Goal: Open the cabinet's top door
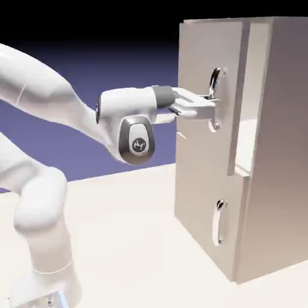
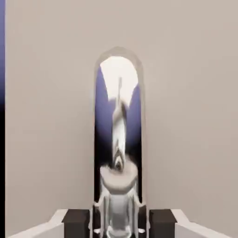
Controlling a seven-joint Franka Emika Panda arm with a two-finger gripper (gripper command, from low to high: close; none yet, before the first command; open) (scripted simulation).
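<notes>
Fingers are closed in on the tall shiny handle, one on each side, and they have hold of it. The handle sits upright on the flat front of the top door. That door is a little bit open: a bright gap shows beside its edge on the exterior view's right, between the door and the side wall of the cabinet. Below is the small door, with its own short shiny handle. The white arm comes in from the exterior view's left. In that view, the fingers hide the middle of the tall handle, but its top and bottom poke out. The cabinet stands on a pale table.
</notes>
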